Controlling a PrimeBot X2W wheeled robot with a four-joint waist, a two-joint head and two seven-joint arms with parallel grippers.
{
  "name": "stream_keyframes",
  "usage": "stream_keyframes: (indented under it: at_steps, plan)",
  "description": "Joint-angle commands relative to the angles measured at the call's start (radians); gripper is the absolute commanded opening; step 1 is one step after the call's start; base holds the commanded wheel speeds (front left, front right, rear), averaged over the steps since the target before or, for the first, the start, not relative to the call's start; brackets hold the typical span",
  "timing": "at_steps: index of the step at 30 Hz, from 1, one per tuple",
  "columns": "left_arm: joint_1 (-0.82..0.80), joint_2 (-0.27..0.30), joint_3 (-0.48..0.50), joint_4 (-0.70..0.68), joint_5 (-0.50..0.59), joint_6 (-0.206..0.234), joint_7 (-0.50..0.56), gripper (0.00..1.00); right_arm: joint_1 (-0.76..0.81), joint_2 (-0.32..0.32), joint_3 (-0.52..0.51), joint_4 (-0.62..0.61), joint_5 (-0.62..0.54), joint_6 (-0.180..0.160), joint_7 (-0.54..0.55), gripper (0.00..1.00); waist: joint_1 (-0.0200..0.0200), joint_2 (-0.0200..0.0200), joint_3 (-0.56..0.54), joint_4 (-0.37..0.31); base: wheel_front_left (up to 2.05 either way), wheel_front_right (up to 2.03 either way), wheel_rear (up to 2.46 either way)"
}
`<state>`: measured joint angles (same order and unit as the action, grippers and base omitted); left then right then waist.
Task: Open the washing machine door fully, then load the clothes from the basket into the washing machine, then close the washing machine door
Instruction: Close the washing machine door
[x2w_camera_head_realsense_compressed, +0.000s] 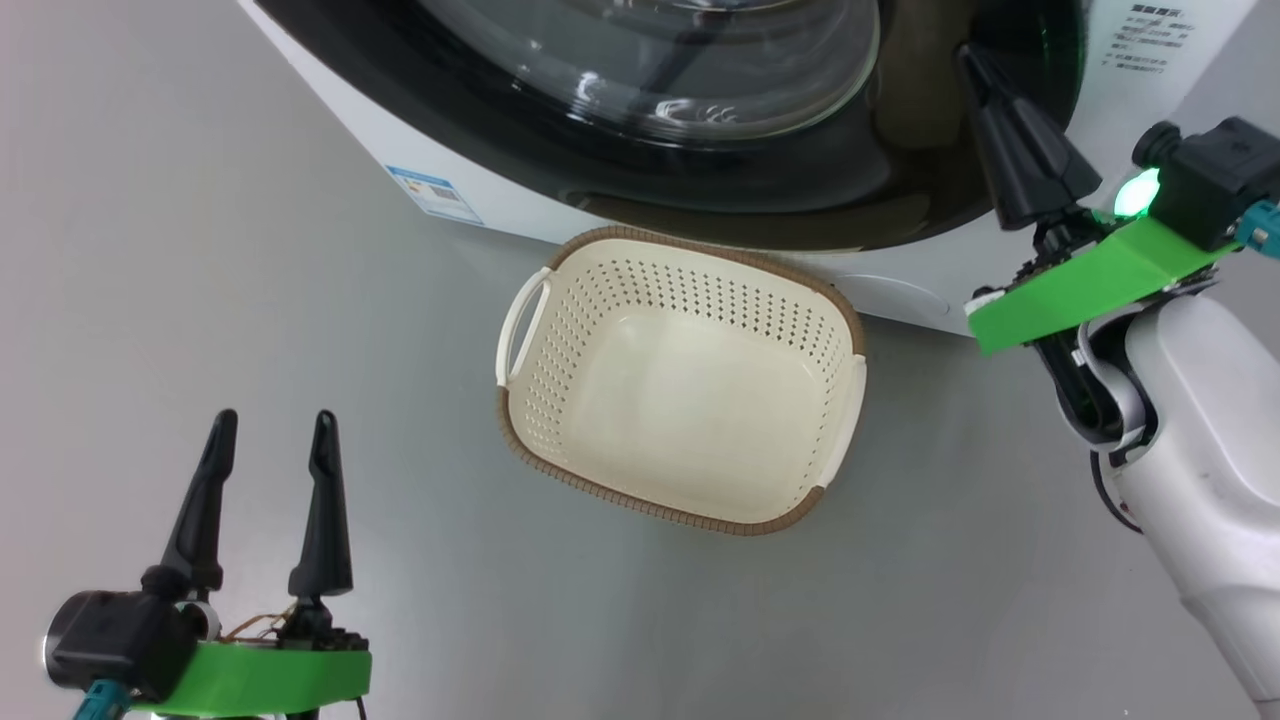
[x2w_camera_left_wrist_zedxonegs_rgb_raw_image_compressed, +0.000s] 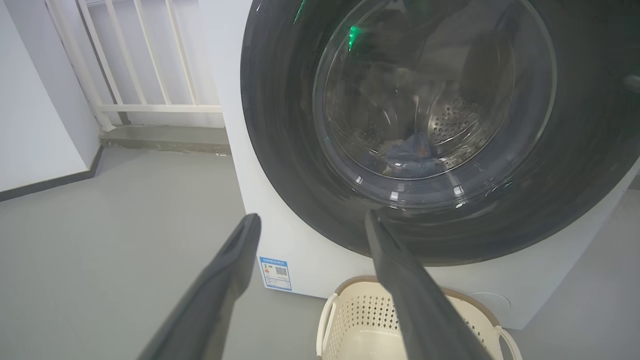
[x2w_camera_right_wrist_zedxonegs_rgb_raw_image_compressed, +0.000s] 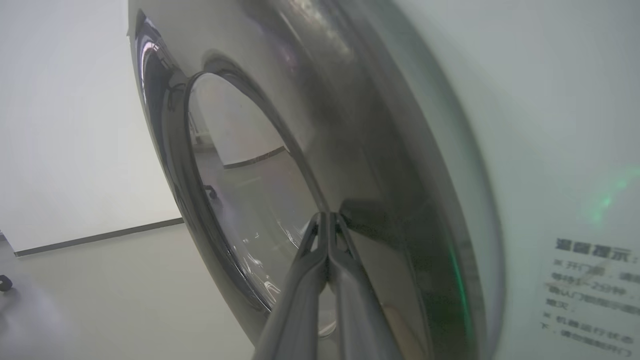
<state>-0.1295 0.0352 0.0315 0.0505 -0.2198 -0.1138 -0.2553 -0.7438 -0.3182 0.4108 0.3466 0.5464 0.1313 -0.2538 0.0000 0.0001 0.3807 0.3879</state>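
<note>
Clothes (x2w_camera_left_wrist_zedxonegs_rgb_raw_image_compressed: 407, 155), a bluish bundle, lie low in the steel drum of the washing machine (x2w_camera_left_wrist_zedxonegs_rgb_raw_image_compressed: 232, 100), seen dimly through the glass bowl of the washing machine door (x2w_camera_left_wrist_zedxonegs_rgb_raw_image_compressed: 280, 125), which sits flat against the white front. On the grey floor (x2w_camera_head_realsense_compressed: 250, 250) just before the machine stands the basket (x2w_camera_head_realsense_compressed: 570, 340), upright, its perforated walls and pale bottom open to the head view; a small blue label (x2w_camera_head_realsense_compressed: 433, 195) is on the machine's lower front to the basket's left. The right gripper (x2w_camera_head_realsense_compressed: 972, 55) has its two dark fingers pressed together, their tips against the glossy black ring of the door beside the glass. The left gripper (x2w_camera_head_realsense_compressed: 273, 420) hangs over the floor, well apart from the basket, fingers spread and holding nothing.
</note>
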Motion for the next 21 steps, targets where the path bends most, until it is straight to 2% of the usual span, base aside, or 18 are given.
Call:
stream_keyframes:
  at_steps: [1, 14, 21]
  plan:
    - [-0.025, 0.015, 0.028, -0.03, -0.012, 0.005, -0.006, 1.0, -0.019, 0.006, -0.003, -0.014, -0.003, -0.001, -0.008, 0.0, 0.0, -0.0001, 0.01, 0.009, 0.0, 0.0, 0.0]
    - [-0.037, 0.015, 0.014, -0.034, -0.011, 0.005, -0.006, 1.0, -0.074, 0.029, -0.083, 0.031, -0.041, -0.001, -0.008, 0.0, 0.0, -0.0001, 0.03, 0.024, 0.0, 0.0, 0.0]
    - [-0.039, 0.015, 0.014, -0.022, -0.005, 0.004, -0.006, 1.0, -0.064, 0.042, -0.054, 0.032, -0.028, -0.001, -0.008, 0.0, 0.0, -0.0001, 0.017, 0.019, 0.0, 0.0, 0.0]
